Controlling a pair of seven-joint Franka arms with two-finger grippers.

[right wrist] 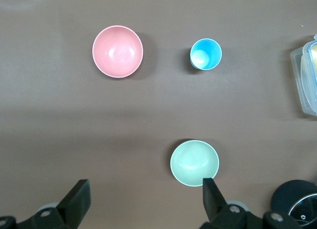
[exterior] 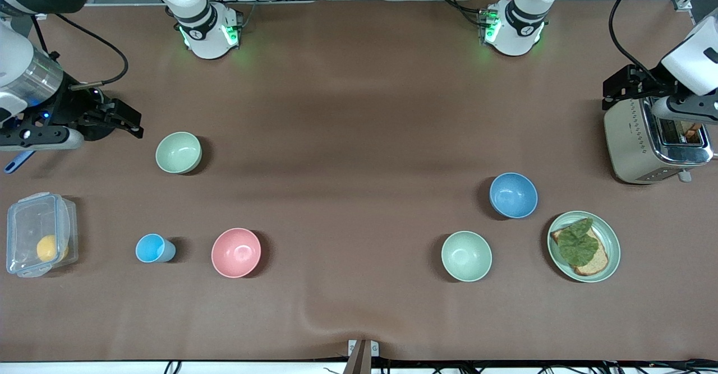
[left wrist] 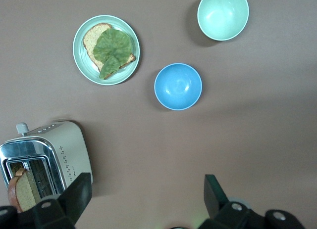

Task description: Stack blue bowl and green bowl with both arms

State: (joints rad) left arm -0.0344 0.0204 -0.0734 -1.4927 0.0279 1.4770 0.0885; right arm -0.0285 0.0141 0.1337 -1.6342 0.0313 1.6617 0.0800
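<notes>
Front view, bowls: the blue bowl [exterior: 513, 195] sits toward the left arm's end of the table, with a green bowl [exterior: 466, 255] just nearer the camera and the sandwich plate [exterior: 584, 246] close beside both. A second green bowl [exterior: 178, 152] sits toward the right arm's end.
Front view, grippers: the left gripper [exterior: 687, 117] hangs over the toaster [exterior: 653, 141]; the right gripper [exterior: 126, 120] is over bare table beside the second green bowl. Both hold nothing.
Front view, risk: two identical green bowls invite a wrong pick. The pink bowl [exterior: 236, 252] and blue cup [exterior: 152, 248] are further decoys.
Front view, surface: brown cloth with a ripple at the camera edge. Cables and racks line the base side.
Left wrist view, state: fingers [left wrist: 75, 197] spread wide, empty. The blue bowl [left wrist: 178, 86] lies close to the plate [left wrist: 106, 49], so a careless descent could clip it.
Right wrist view, state: fingers [right wrist: 78, 201] spread wide, empty. The green bowl [right wrist: 194, 162] touches one fingertip's outline, so a thin rim grip may slip.
</notes>
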